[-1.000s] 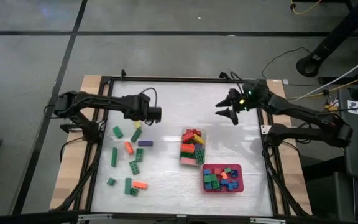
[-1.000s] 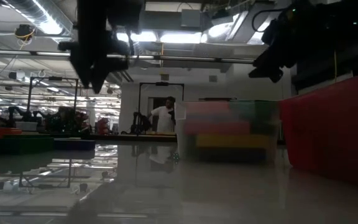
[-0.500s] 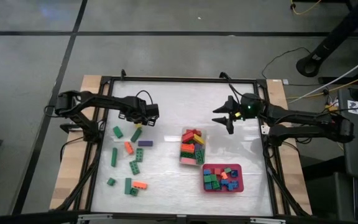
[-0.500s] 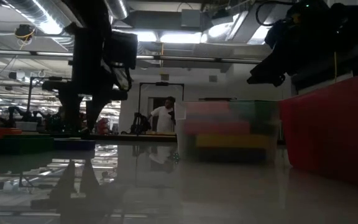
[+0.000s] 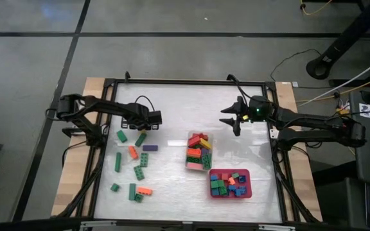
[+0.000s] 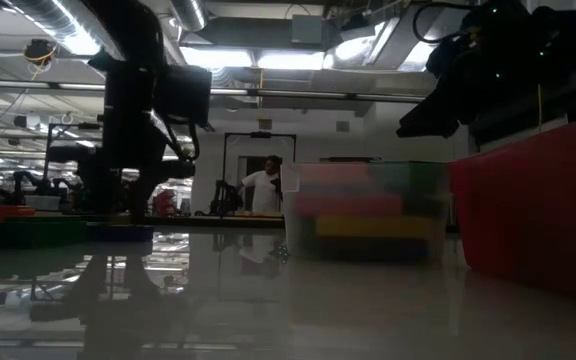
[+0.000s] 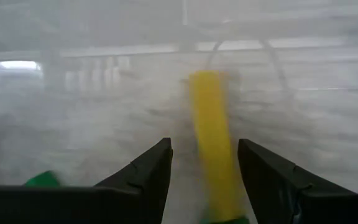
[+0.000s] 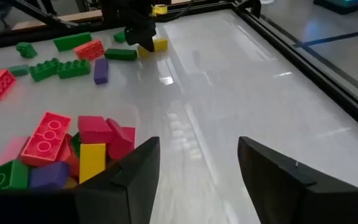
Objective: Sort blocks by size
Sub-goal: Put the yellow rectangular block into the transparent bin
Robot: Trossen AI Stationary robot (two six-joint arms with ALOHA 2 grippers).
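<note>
Blocks (image 5: 132, 171) lie loose on the table's (image 5: 172, 102) left side, with longer ones piled in the clear tub (image 5: 198, 152) and short ones in the red tray (image 5: 230, 184), so the sort is well along by my reading. A yellow block (image 7: 213, 143) sits between the left gripper's (image 5: 153, 118) two spread fingers (image 7: 143, 174), running forward past their tips; the fingers stand open on either side of it and do not yet press it, as far as the left wrist view shows. Over the last second this gripper has come down from above the table to the surface and drawn back slightly toward its own side, which lines the yellow piece up inside its reach; closing on it looks like the next step. The right gripper (image 5: 231, 118) has dropped a little and now hangs off the table near the far right, fingers apart and empty, with the tub's bricks just beyond its left finger. From above, the yellow block is hidden under the left gripper, so its length cannot be judged there. The left wrist view is hazy, and whether the block's near end touches a finger cannot be told. In the low view both grippers are dark silhouettes, and a person stands far back in the room.
</note>
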